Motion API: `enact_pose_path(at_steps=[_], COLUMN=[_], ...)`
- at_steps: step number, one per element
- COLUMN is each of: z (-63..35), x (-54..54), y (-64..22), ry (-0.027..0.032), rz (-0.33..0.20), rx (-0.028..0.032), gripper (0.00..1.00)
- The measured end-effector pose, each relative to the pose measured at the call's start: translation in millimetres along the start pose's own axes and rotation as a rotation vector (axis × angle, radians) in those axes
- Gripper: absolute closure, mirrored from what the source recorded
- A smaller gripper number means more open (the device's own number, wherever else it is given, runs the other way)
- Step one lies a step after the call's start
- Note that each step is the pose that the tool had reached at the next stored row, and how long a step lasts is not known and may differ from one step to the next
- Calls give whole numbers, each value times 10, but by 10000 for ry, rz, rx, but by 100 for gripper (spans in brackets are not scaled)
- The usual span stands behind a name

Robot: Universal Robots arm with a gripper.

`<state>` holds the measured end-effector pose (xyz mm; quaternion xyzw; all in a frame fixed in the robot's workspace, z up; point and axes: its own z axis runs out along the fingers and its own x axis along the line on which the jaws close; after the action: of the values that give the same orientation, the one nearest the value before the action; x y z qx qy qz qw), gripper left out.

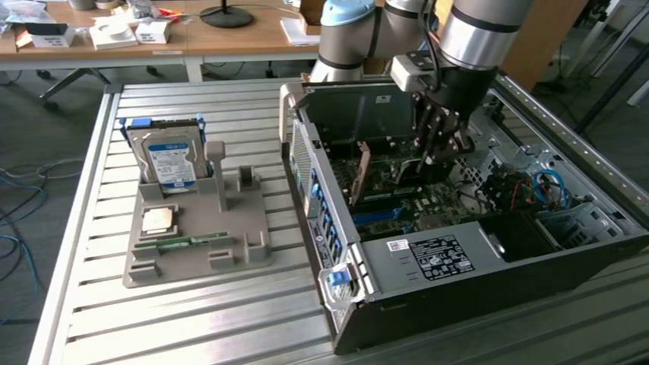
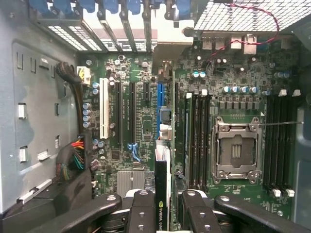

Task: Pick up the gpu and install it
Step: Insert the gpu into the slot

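The gpu [image 1: 361, 171] stands upright on its edge inside the open computer case [image 1: 426, 258], over the motherboard [image 2: 131, 126]. In the wrist view the gpu [image 2: 163, 170] shows edge-on as a thin dark card, in line with the blue expansion slot [image 2: 160, 97]. My gripper [image 1: 438, 156] reaches down into the case from above. Its black fingers [image 2: 143, 211] press on both sides of the card, so the gripper [image 2: 163, 206] is shut on it. I cannot tell whether the card's lower edge sits in the slot.
Beside the case, a grey holder tray [image 1: 203, 251] carries a hard drive [image 1: 170, 160], a processor chip [image 1: 160, 220] and a memory stick [image 1: 188, 242]. Near the card are the empty processor socket [image 2: 235, 150], memory slots [image 2: 197, 141] and a cable bundle [image 2: 73, 155].
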<state>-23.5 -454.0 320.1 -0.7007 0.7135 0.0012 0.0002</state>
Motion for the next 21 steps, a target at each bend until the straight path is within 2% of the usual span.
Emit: enact_pose_path(at_steps=[12,21], z=[55,127], x=[10,11], y=[86,104], ry=[0,2], rz=[18,83], rx=[1,1], gripper=[74,74])
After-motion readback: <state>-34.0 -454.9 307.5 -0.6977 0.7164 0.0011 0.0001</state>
